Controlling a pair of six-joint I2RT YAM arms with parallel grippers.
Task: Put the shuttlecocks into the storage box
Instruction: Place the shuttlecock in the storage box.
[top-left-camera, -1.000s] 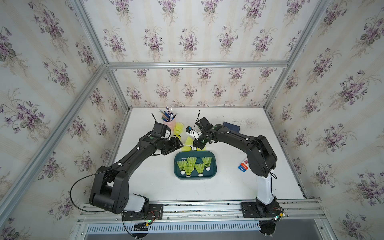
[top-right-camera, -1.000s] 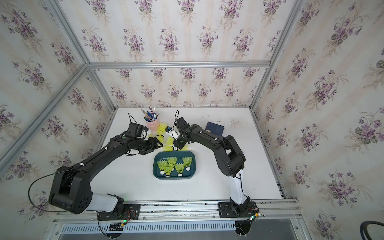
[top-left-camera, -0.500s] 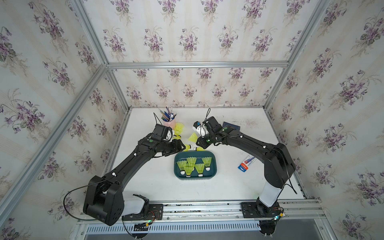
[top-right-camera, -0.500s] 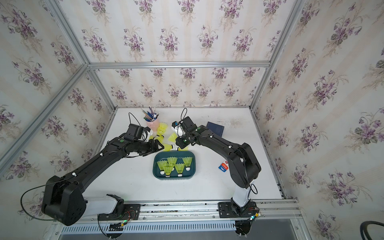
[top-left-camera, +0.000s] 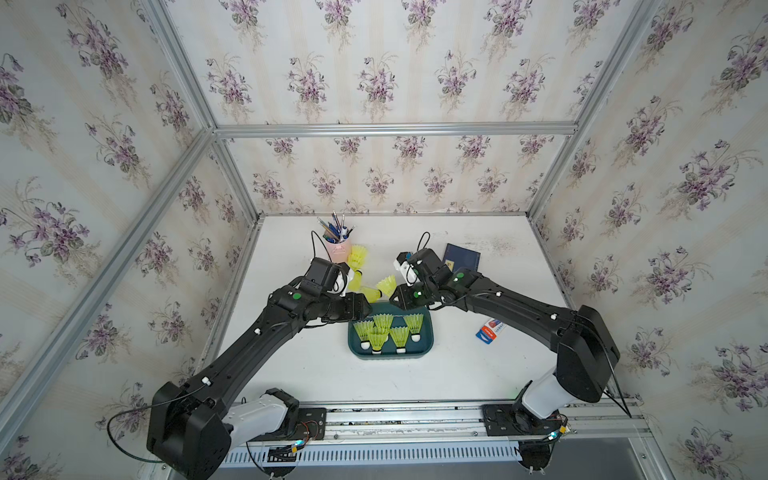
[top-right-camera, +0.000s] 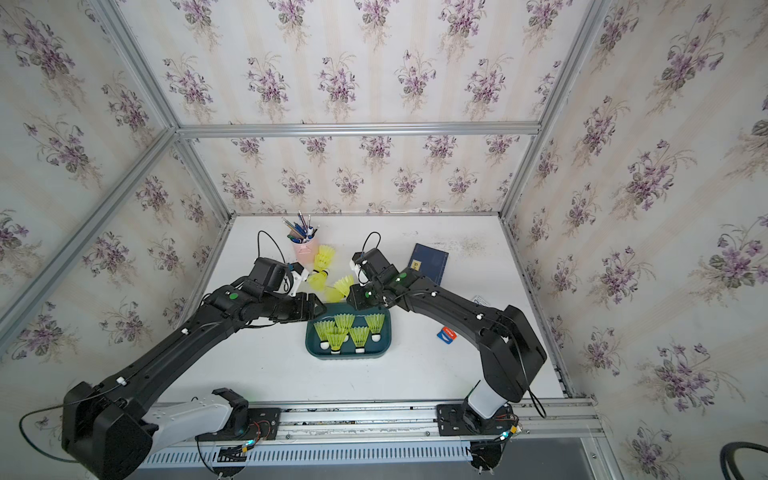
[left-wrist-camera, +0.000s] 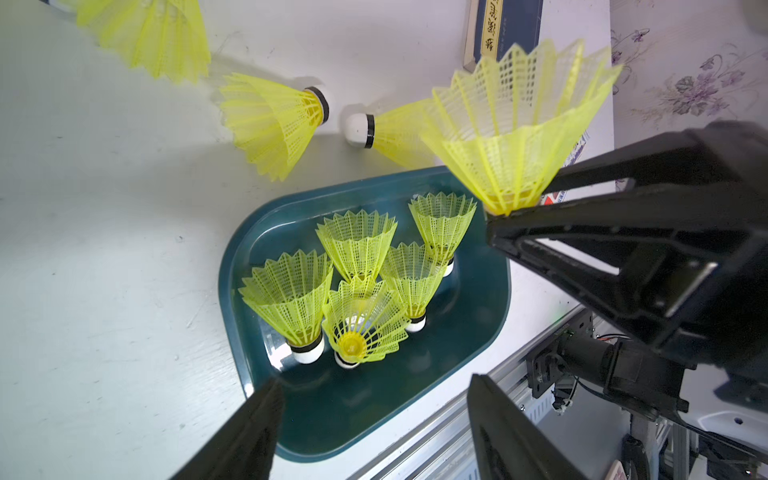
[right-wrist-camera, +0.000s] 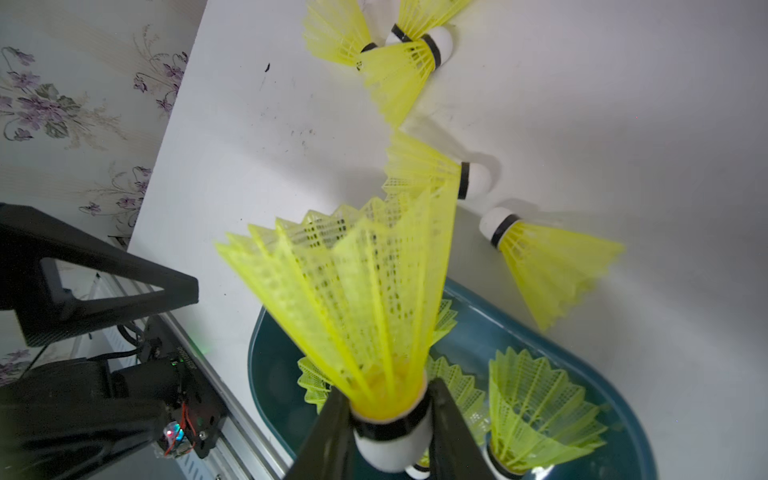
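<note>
The dark teal storage box (top-left-camera: 426, 347) (top-right-camera: 384, 349) lies mid-table in both top views, with several yellow-green shuttlecocks (top-left-camera: 382, 332) (left-wrist-camera: 291, 291) standing upright in it. My right gripper (right-wrist-camera: 390, 432) (top-left-camera: 395, 297) is shut on the white tip of one shuttlecock (right-wrist-camera: 353, 291) (left-wrist-camera: 511, 124) and holds it, skirt up, over the box's far edge (right-wrist-camera: 266, 374). My left gripper (left-wrist-camera: 374, 395) (top-left-camera: 365, 306) hangs open and empty over the box's left part (left-wrist-camera: 232, 266). Five loose shuttlecocks (top-left-camera: 358, 254) (right-wrist-camera: 548, 266) lie on the table beyond the box.
A pink pen cup (top-left-camera: 337, 246) stands behind the loose shuttlecocks. A flat navy book (top-left-camera: 463, 257) lies at the back right, and a small red-and-blue packet (top-left-camera: 490, 330) lies right of the box. A metal rail (top-left-camera: 395, 419) runs along the table's front edge.
My right arm has swung its elbow out to the right and lifted the held shuttlecock higher, over the box's far edge. My left gripper has drifted slightly towards the box, still open.
</note>
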